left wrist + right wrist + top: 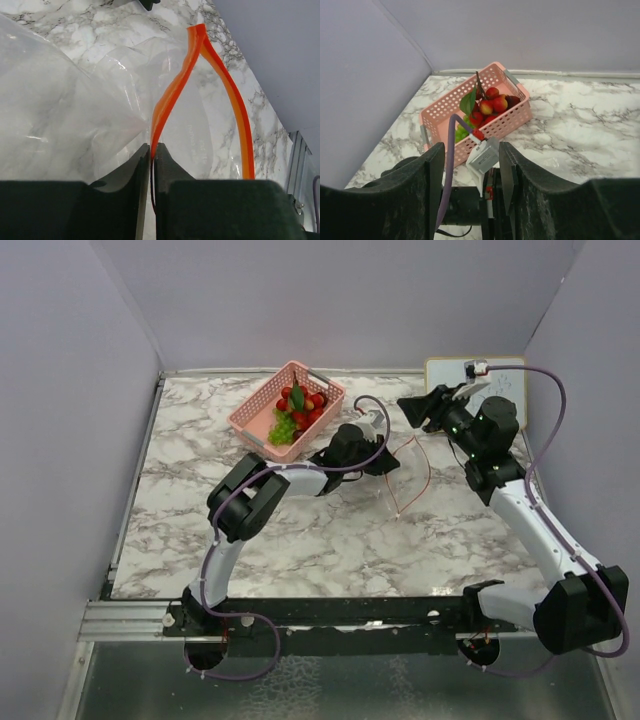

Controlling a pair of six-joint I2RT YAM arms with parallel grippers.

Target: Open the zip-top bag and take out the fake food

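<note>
I see the food [300, 408] lying in the basket [262, 400] at rear left. My left end effector [152, 150] is clamped on the zip strip [172, 95] of the bag [408, 475], mid-worktop [330, 540]. My right end effector [471, 147] gapes wide, empty.

Plain pale lilac walls [350, 300] enclose a grey-veined white marble table [300, 540]; a white board [505, 380] lies at its far right corner.

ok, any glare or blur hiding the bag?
Top external: bag nearly vanishes on the marble, only its zip strip reads. Left wrist: sharp, mild glare on it. Right wrist: bag out of frame; basket crisp.
</note>
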